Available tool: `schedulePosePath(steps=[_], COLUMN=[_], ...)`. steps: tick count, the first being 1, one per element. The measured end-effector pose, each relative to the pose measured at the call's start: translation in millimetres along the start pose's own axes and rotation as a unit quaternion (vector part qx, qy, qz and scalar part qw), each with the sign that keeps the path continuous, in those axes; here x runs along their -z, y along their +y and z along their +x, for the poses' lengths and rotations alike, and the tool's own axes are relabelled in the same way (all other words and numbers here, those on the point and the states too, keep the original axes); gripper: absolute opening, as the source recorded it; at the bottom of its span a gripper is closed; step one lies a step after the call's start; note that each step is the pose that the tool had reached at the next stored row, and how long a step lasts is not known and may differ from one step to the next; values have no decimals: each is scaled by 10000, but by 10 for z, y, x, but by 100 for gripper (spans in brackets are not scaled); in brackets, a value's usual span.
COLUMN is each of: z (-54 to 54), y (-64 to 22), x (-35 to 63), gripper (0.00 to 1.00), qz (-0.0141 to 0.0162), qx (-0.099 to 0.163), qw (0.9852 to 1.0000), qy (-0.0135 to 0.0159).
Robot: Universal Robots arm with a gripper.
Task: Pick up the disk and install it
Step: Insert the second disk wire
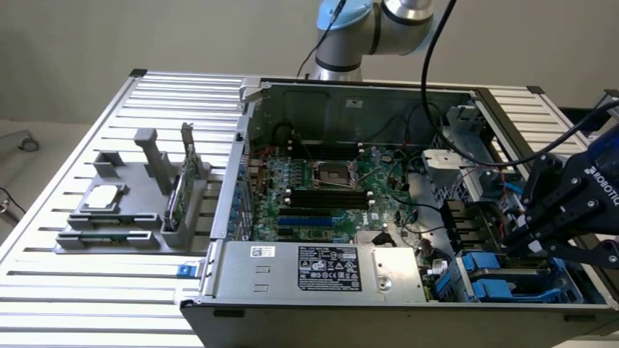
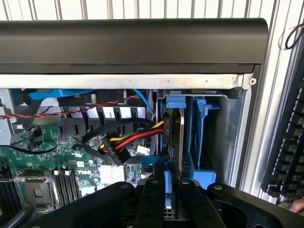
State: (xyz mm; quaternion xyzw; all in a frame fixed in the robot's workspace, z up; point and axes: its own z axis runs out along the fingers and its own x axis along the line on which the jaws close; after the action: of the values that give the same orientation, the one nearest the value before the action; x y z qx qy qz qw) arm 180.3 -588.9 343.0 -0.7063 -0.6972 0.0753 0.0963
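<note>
Exterior view first: your arm's gripper (image 1: pixel 538 233) hangs over the open computer case (image 1: pixel 349 94) at the exterior view's right, low down by the drive bays, where blue plastic carriers (image 1: pixel 491 279) show beneath it. Its black fingers (image 1: pixel 527 217) point down into the bay area and stand close together. From the wrist view you can see those fingers (image 2: pixel 153 199) nearly closed, clamped on a thin upright piece with a blue plastic edge (image 2: pixel 167 183) between them; that looks like the disk held on edge, though you see too little of it there to read a label. Just beyond the fingertips stands a blue bay frame (image 2: pixel 197 137) with a vertical slot, and the held piece lines up close beside it. A bundle of red, yellow and black power wires (image 2: pixel 135 137) curves across to a connector near the bay, and a twisted red-and-black wire (image 2: pixel 57 113) runs along the case wall. The green motherboard (image 1: pixel 324 192) lies flat in the middle of the case, with the silver power supply (image 1: pixel 320 268) at the near edge. On the slatted table (image 1: pixel 97 283) at the exterior view's left sits a grey holder (image 1: pixel 121 210) carrying a small silver square chip (image 1: pixel 104 197) and a thin green card (image 1: pixel 179 192) standing on edge, well apart from your gripper. A black keyboard (image 2: pixel 289 142) shows beside the case in the wrist view.
</note>
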Motion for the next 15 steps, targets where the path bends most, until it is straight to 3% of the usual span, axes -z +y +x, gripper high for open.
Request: schedulePosePath(steps=[9,15], z=[1,3], y=[12,8], x=[-17,-16], gripper=[16,16], qz=[-6,-92], qx=[2,2], qw=[10000,10000], qy=[4,-1])
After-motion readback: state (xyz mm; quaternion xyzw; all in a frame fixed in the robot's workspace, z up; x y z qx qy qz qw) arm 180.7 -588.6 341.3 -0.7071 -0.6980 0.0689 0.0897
